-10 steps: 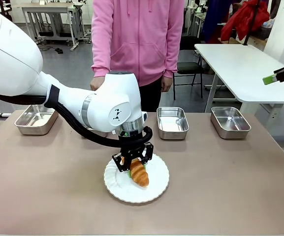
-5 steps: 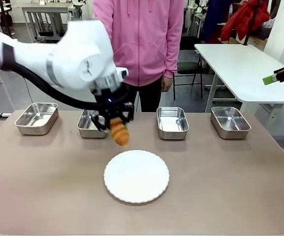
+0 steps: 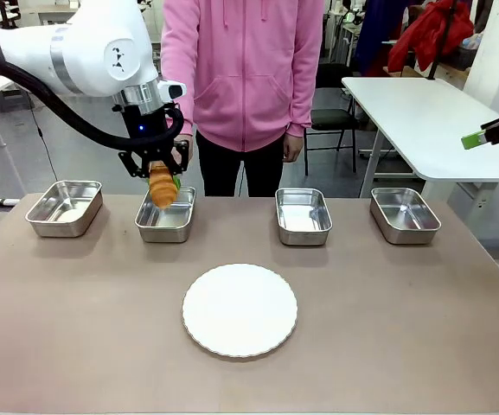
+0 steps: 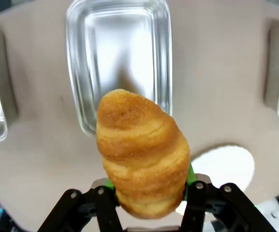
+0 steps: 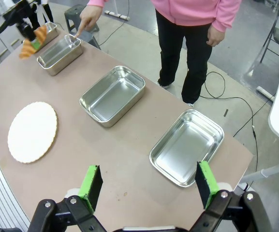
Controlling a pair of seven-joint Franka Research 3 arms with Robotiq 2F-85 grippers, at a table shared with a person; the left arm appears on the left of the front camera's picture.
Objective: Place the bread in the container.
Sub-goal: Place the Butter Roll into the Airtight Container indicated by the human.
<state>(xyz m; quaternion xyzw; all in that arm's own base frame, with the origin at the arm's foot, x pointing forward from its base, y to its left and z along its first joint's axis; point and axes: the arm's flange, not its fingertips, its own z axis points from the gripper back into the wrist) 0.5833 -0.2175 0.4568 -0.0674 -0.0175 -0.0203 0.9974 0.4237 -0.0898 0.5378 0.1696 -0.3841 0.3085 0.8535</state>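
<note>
No readable words, numbers or brand names appear on anything in these views

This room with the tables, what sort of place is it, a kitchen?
Probably a robotics lab, not a kitchen: a white robot arm holds a croissant over steel pans, with bare work tables and loose floor cables around.

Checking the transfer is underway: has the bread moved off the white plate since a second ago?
Yes. The bread, held in the left tool, went up and left from the white plate to above the second container.
</note>
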